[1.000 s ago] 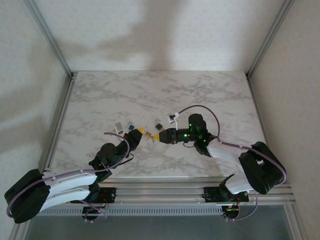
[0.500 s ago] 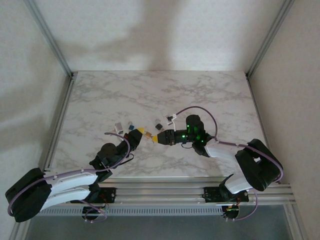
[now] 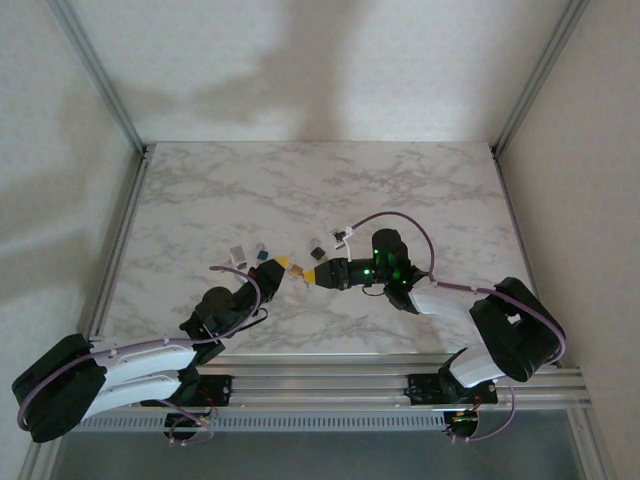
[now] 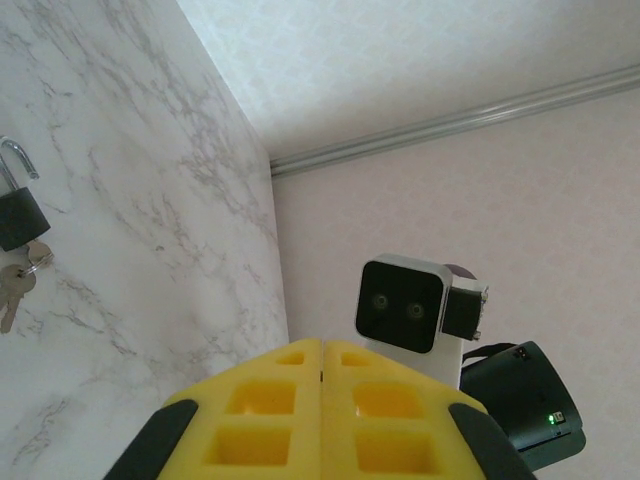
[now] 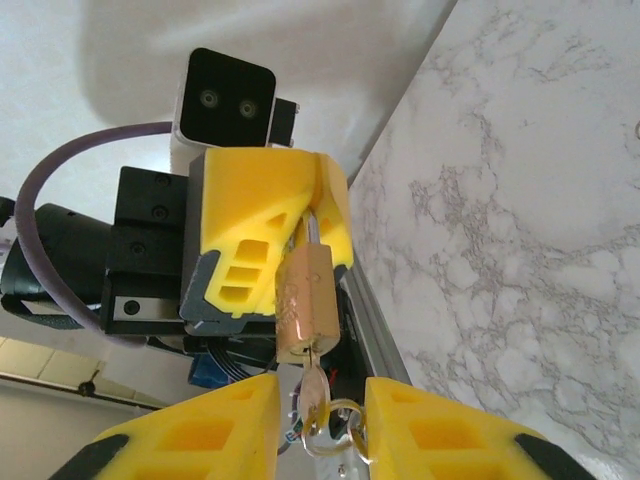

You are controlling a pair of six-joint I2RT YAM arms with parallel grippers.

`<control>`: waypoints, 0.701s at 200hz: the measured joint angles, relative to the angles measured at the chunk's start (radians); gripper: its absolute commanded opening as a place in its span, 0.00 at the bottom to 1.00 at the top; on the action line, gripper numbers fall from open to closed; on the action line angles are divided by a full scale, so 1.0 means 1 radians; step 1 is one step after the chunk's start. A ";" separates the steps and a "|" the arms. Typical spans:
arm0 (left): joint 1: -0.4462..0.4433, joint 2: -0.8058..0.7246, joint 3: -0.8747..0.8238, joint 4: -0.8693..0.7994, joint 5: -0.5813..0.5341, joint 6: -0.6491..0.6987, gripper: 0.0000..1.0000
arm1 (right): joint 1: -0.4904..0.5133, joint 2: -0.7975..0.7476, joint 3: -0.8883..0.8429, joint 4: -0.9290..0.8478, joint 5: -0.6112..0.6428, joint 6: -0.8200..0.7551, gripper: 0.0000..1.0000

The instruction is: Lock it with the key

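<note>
In the right wrist view, a brass padlock (image 5: 305, 298) hangs from its shackle, which is pinched in my left gripper (image 5: 318, 215). A silver key (image 5: 318, 392) sticks out of the lock's underside, with a key ring dangling below it. My right gripper (image 5: 320, 425) is open, and the key sits between its yellow fingers (image 5: 195, 440) with a gap on each side. From above, the left gripper (image 3: 280, 263) and right gripper (image 3: 312, 276) face each other tip to tip, with the padlock (image 3: 297, 268) between them. In the left wrist view, the left gripper (image 4: 321, 345) has its fingers pressed together, hiding the lock.
Several other small padlocks lie on the marble table (image 3: 420, 190) just behind the grippers, among them a grey one (image 3: 238, 252), a dark one (image 3: 316, 250) and a blue one. A black padlock (image 4: 15, 215) with keys (image 4: 15, 290) lies behind the right gripper's tip.
My right gripper has edged a little left, closing in on the key under the padlock. The left arm has stayed put.
</note>
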 measured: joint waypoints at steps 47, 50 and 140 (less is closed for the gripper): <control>0.000 0.002 -0.001 0.006 0.000 -0.004 0.00 | 0.010 0.022 0.008 0.021 0.000 0.014 0.26; 0.000 0.002 -0.001 0.006 0.000 -0.003 0.00 | 0.011 0.022 0.009 0.021 0.000 0.014 0.25; 0.000 0.002 -0.001 0.006 -0.001 -0.004 0.00 | 0.019 0.023 0.016 0.021 0.000 0.014 0.11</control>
